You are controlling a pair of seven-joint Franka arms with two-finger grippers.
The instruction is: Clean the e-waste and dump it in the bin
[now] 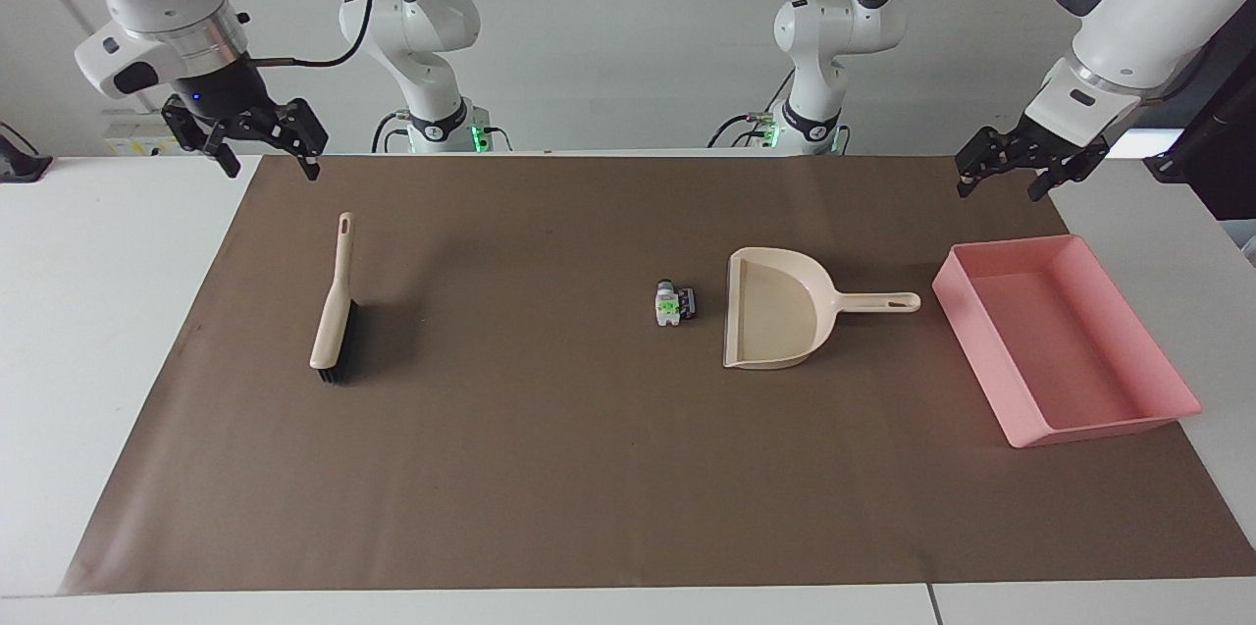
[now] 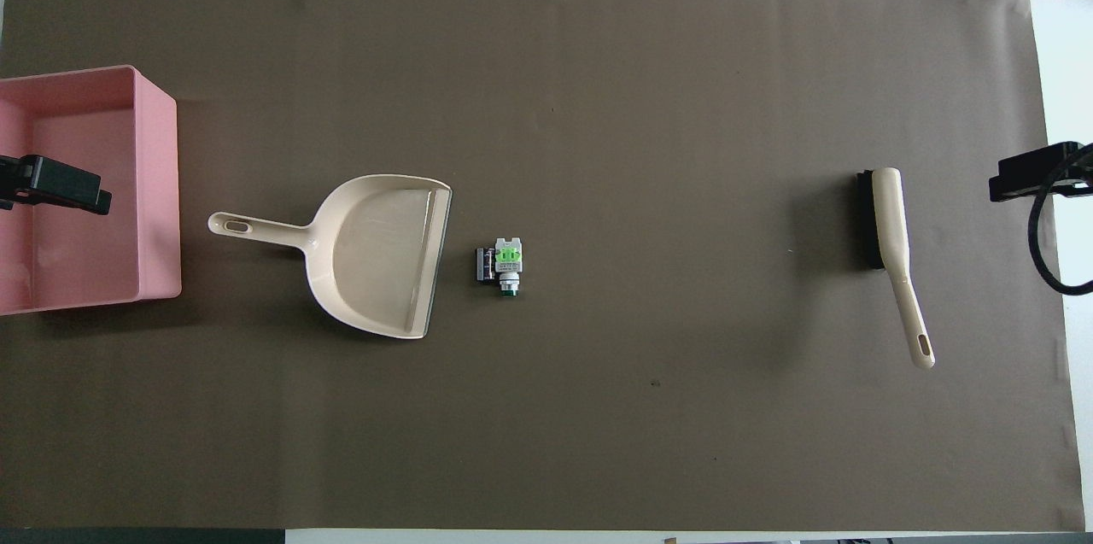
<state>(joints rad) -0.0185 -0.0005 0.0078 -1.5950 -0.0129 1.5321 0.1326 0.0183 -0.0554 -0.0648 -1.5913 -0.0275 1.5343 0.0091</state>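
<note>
The e-waste lies mid-mat: a white-grey scrap with a green spot (image 1: pixel 667 303) (image 2: pixel 509 258) touching a small black part (image 1: pixel 688 302) (image 2: pixel 484 264). They sit just beside the open mouth of the beige dustpan (image 1: pixel 775 311) (image 2: pixel 376 254). The pink bin (image 1: pixel 971 350) (image 2: pixel 158 185) stands by the dustpan's handle, at the left arm's end. My left gripper (image 1: pixel 1006 176) (image 2: pixel 51 185) hangs open and empty, raised over the bin. My right gripper (image 1: pixel 267 154) (image 2: pixel 1037 172) hangs open and empty, raised over the mat's edge near the brush.
A beige hand brush with black bristles (image 1: pixel 336 311) (image 2: pixel 892 254) lies at the right arm's end, handle toward the robots. A brown mat (image 1: pixel 549 458) covers the white table. The bin is empty inside.
</note>
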